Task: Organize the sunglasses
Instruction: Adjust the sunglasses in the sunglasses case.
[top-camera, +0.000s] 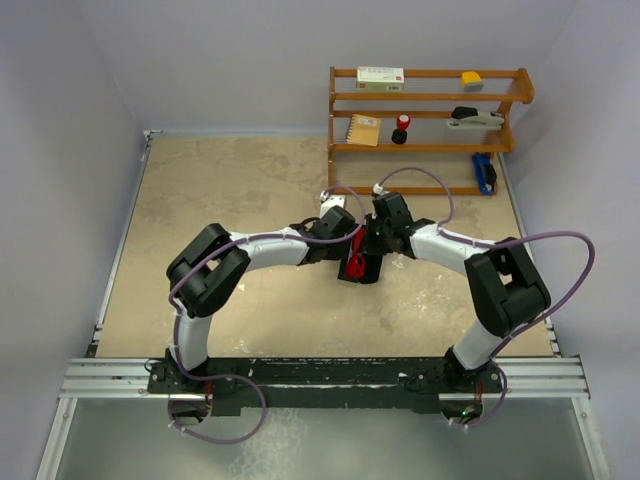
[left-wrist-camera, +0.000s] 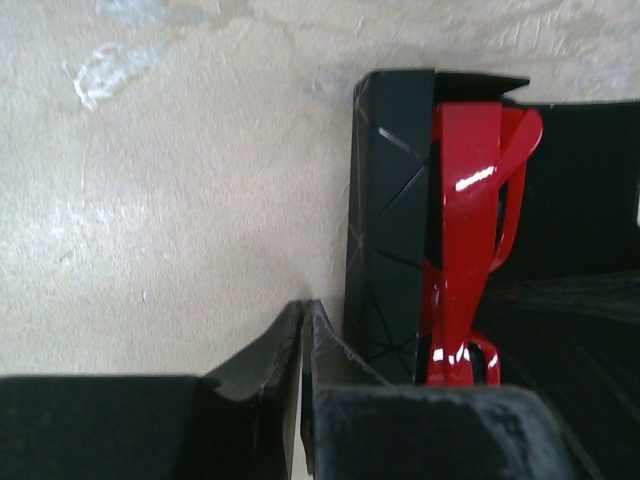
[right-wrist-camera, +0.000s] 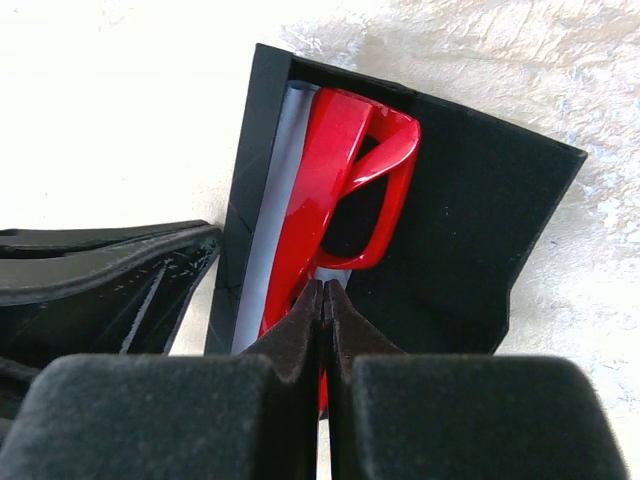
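Progress looks well along. The left gripper (left-wrist-camera: 303, 312), jaws pressed together on nothing, sits just beside the black case (left-wrist-camera: 385, 220). The red sunglasses (left-wrist-camera: 465, 200) lie inside the open case, on a pale cloth (right-wrist-camera: 278, 190). The right gripper (right-wrist-camera: 323, 292), jaws likewise pressed together, has its tips at the frame's near end. Shutting the flap (right-wrist-camera: 470, 220) seems to be what remains.

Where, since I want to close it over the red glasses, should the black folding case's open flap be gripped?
Probably the free outer edge of the black case's flap, approached low from the table side, away from the folded red sunglasses. The flap looks like a thin sheet spread beside the trough, so only that edge can be pinched.
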